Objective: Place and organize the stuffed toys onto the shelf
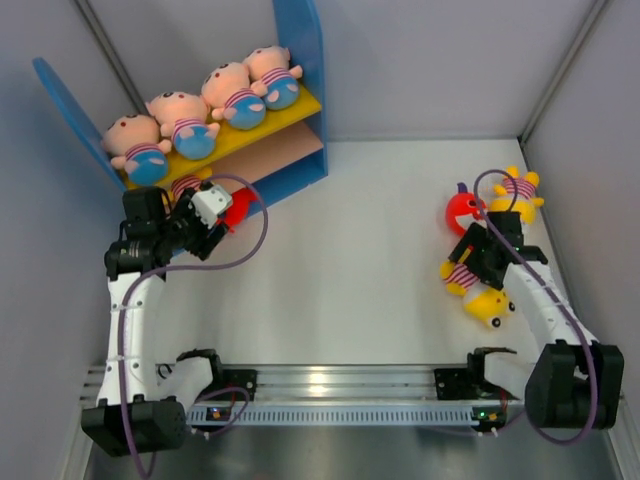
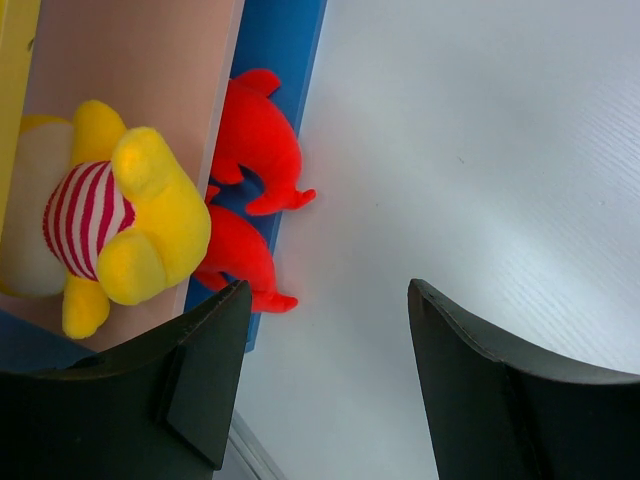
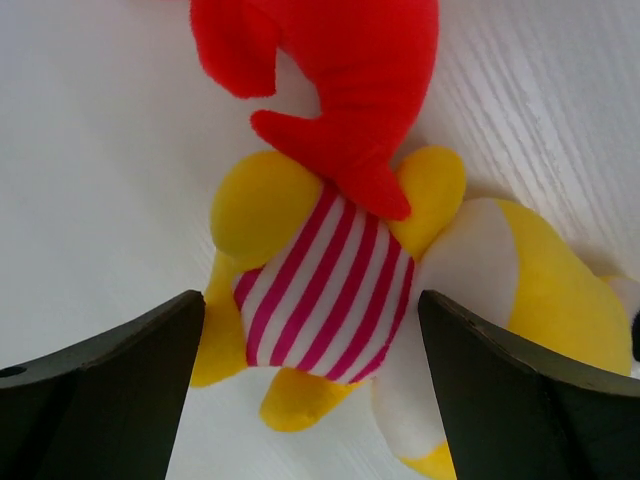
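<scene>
The white table (image 1: 350,270) spread wide under my two arms, and the shelf (image 1: 298,45) stood at its far left corner, turned at an angle. From overhead I saw four pink-faced dolls (image 1: 180,120) lined along the yellow upper board; neither wrist camera caught them. My left wrist view showed what my arm mostly hid from above: a yellow toy (image 2: 125,220) in a striped shirt lying on the lower board, and red plush (image 2: 255,140) on the shelf's blue bottom board (one toy or two, I could not tell). My left gripper (image 2: 328,295) hung beside them, jaws apart over bare table. My right gripper (image 3: 310,300) stood wide open astride a striped yellow doll (image 3: 300,290), with gaps either side, while a red monster (image 3: 330,70) lay across its top. Only the overhead showed a further yellow creature (image 1: 515,190) beyond.
</scene>
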Tool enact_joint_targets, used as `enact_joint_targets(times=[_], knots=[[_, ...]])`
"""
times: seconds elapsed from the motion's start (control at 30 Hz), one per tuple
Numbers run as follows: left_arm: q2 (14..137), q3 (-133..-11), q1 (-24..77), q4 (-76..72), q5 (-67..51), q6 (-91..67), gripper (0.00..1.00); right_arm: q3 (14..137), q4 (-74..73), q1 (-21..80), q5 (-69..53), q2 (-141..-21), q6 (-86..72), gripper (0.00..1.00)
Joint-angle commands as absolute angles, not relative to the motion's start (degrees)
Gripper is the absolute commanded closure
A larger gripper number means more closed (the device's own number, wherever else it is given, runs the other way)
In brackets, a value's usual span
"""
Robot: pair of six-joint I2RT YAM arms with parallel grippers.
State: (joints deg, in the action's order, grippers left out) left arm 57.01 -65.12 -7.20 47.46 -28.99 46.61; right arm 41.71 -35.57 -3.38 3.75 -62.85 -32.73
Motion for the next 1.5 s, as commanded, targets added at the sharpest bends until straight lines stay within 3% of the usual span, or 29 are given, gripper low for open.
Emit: enact_joint_targets(times=[0.0, 0.03, 0.13, 0.17, 0.23, 0.27, 0.33, 0.5, 0.6, 0.8, 1.03, 1.47], knots=[[56.3, -64.7, -6.7, 48.1, -30.9, 46.5, 0.3, 41.0, -31.4, 3.5, 8.8, -67.0, -33.3, 0.11], [56.3, -64.7, -6.7, 48.1, -30.9, 46.4, 0.3, 41.0, -30.9, 4.2, 9.5, -69.0, -33.0, 0.12], [56.4, -64.9, -6.3, 48.2, -30.9, 45.5, 0.3, 42.6, -29.7, 4.7, 5.8, -77.2, -30.0, 0.33], [56.2, -64.9, -6.2, 48.2, -30.5, 45.2, 0.3, 42.8, -29.1, 5.0, 4.9, -78.4, -29.1, 0.52], [55.5, -64.8, -6.0, 48.3, -30.1, 45.0, 0.3, 42.1, -27.9, 6.8, 3.2, -78.7, -27.3, 0.7], [55.2, -64.8, -6.0, 49.1, -30.3, 45.3, 0.31, 41.8, -26.6, 7.5, 2.5, -78.3, -26.6, 0.85], [54.9, -64.7, -5.5, 49.8, -31.2, 45.3, 0.31, 41.7, -25.3, 9.9, 0.4, -75.9, -23.9, 1.0], [53.8, -64.8, -3.6, 53.4, -36.5, 44.9, 0.32, 47.4, -21.4, 20.6, -8.9, -68.8, -11.1, 1.0], [52.5, -63.8, -1.4, 53.9, -39.2, 44.9, 0.32, 52.1, -19.3, 35.8, -11.1, -66.5, 7.0, 1.0], [49.6, -62.3, 7.1, 56.6, -37.9, 45.5, 0.29, 62.0, -17.0, 48.6, -29.2, -70.8, 27.8, 1.0], [44.8, -64.5, 13.6, 57.1, -45.3, 42.3, 0.23, 78.5, -21.1, 57.1, -36.0, -82.1, 38.3, 1.0], [43.6, -66.0, 13.7, 57.0, -46.6, 42.0, 0.24, 89.2, -23.1, 61.5, -35.7, -91.1, 40.3, 1.0]])
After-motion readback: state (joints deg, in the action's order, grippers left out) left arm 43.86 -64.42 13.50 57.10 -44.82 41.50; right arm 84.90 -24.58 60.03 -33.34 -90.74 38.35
